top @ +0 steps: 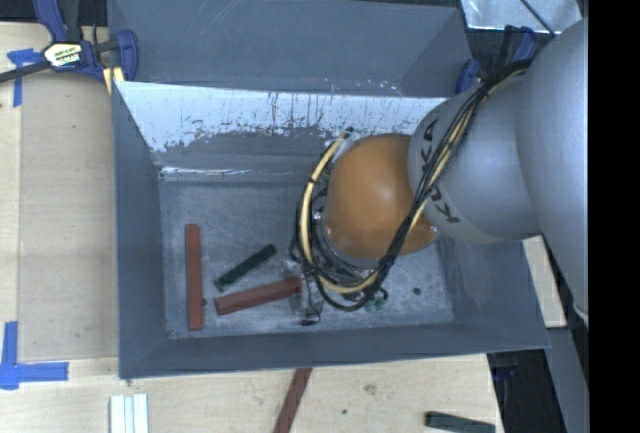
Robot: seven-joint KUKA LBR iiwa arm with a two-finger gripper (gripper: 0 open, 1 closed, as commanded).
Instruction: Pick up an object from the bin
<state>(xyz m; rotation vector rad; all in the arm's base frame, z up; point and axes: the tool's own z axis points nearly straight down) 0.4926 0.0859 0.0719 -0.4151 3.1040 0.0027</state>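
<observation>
On the bin floor (250,211), at left, lies a reddish bar (193,278).

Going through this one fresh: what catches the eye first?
The grey arm with its orange wrist cover reaches over the right half of the bin, its hand low by the end of a slanted reddish-brown stick. Left of that lie a dark stick and a second reddish-brown stick.
</observation>
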